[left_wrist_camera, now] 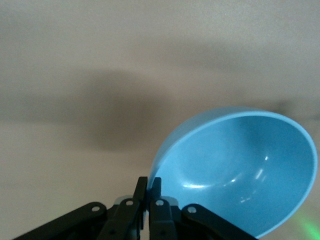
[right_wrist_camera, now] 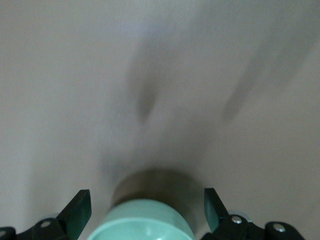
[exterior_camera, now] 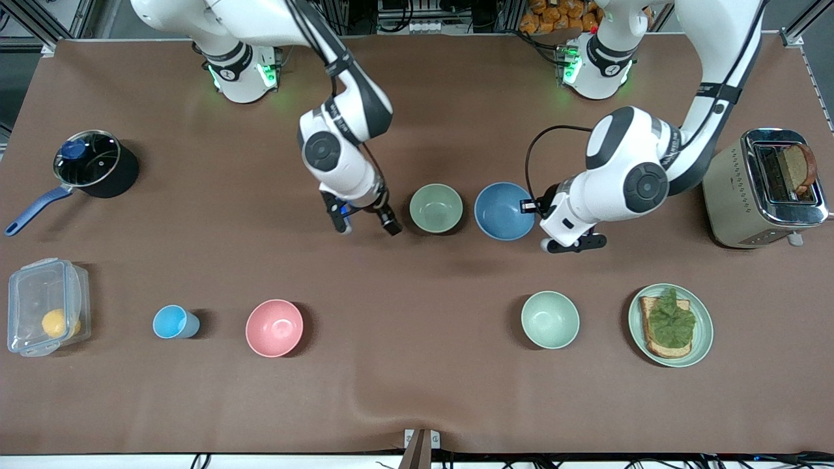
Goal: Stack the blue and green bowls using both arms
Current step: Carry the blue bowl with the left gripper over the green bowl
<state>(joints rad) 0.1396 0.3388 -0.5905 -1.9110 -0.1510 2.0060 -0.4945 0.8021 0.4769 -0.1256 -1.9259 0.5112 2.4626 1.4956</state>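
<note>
Where the front view hides it, left gripper clenched on blue bowl rim; right gripper released, beside green bowl.

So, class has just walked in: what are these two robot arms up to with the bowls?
The left gripper is shut on the rim of the blue bowl, which looks tilted in the left wrist view. The right gripper stands open beside the green bowl, not holding it. The two bowls are side by side mid-table, not yet stacked. A lighter green bowl and a pink bowl lie nearer the front camera.
</note>
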